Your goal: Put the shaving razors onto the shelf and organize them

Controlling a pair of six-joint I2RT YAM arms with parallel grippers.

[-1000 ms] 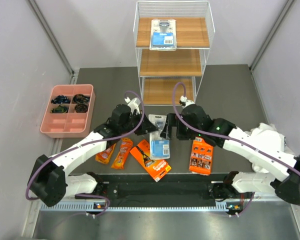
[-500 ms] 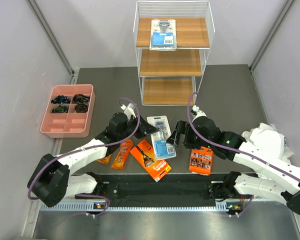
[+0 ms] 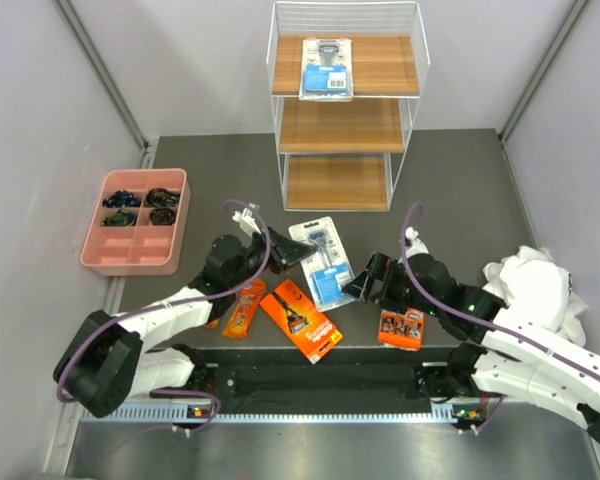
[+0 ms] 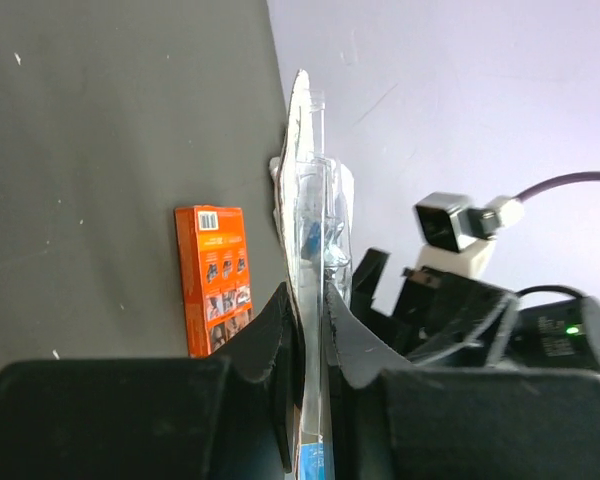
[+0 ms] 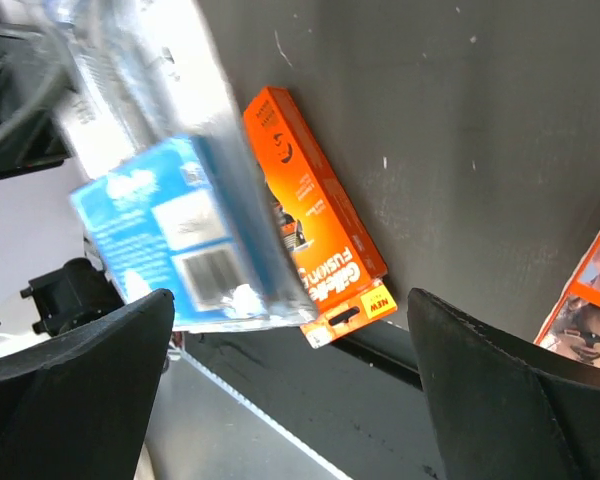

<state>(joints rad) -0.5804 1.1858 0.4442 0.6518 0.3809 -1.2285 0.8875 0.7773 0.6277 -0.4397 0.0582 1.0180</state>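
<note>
My left gripper [image 3: 288,250] is shut on the edge of a clear-and-blue blister card [image 3: 321,262] and holds it tilted above the table; the left wrist view shows the card [image 4: 310,190] edge-on between the shut jaws [image 4: 311,335]. My right gripper [image 3: 371,281] is open and empty just right of the card, which shows blurred in the right wrist view [image 5: 165,200]. A long orange-black box [image 3: 303,320], two orange pouches [image 3: 245,305] and an orange card [image 3: 401,326] lie on the table. A second blister card [image 3: 326,68] lies on the shelf's top board [image 3: 385,65].
A pink compartment tray [image 3: 135,255] with small dark items stands at the left. A white cloth bundle [image 3: 535,285] lies at the right. The shelf's middle board [image 3: 340,125] and bottom board [image 3: 335,180] carry nothing.
The right gripper has drawn back to the right and nearer, away from the blister card. The left gripper has pulled back a little with the card, now tilted and turned.
</note>
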